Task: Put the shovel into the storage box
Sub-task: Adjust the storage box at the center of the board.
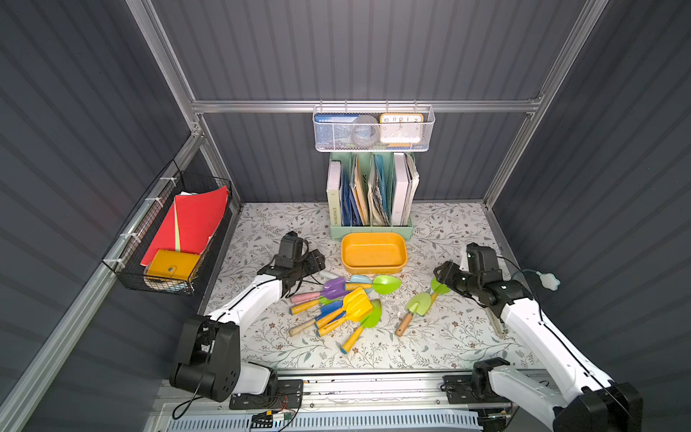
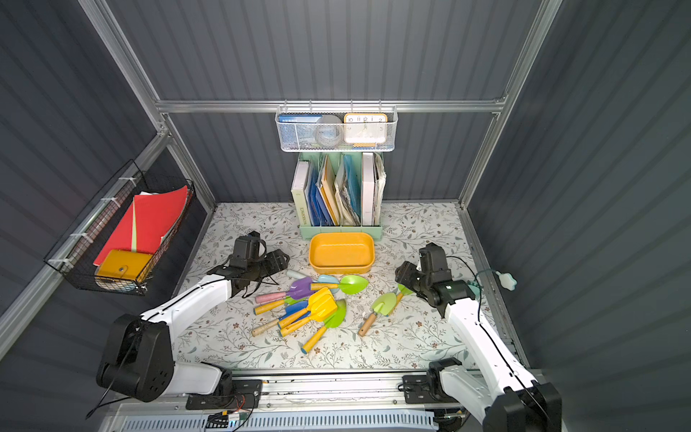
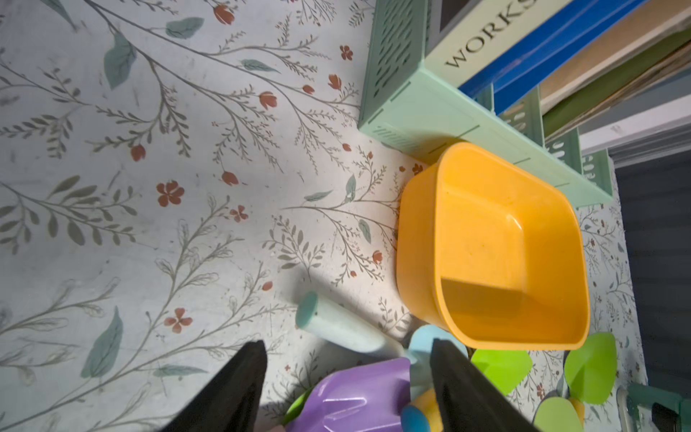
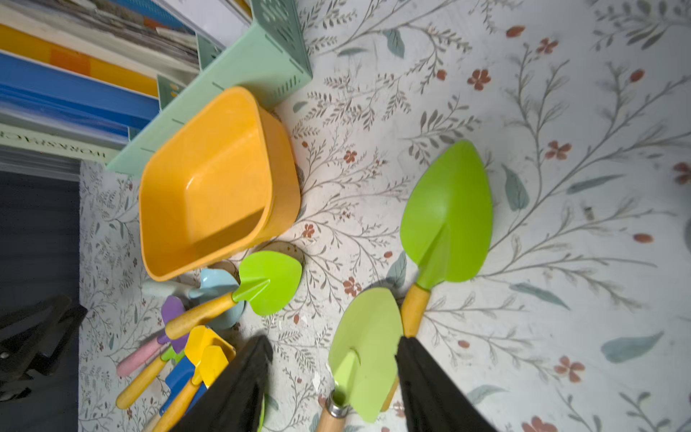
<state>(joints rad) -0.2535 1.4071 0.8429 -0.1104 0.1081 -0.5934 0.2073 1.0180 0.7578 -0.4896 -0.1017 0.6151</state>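
the table (image 1: 448, 336) has a cloth with leaves and small red flowers on it. at the back of it stands a mint green file rack (image 1: 334, 231) full of books and folders. the storage box (image 1: 374, 254) is a shallow yellow tub. it sits right in front of the file rack, touching it or almost, and shows in both top views (image 2: 341, 253).

a pile of toy shovels (image 1: 347, 303) lies on the table just in front of the storage box, near the middle. they are purple, yellow, blue and green, and some lie across each other. two more green ones lie a little to the right of the pile. all of them are on the table, outside the tub.

the left gripper (image 3: 347, 343) hangs low by the left end of the pile. its fingers (image 3: 239, 374) are spread apart, with the purple shovel (image 3: 355, 400) under the gap, and they grip nothing.

the right gripper (image 4: 334, 340) is well above the bright green shovel (image 4: 364, 344) on the far right. its fingers (image 4: 430, 385) are apart too, and they do not touch the shovel.
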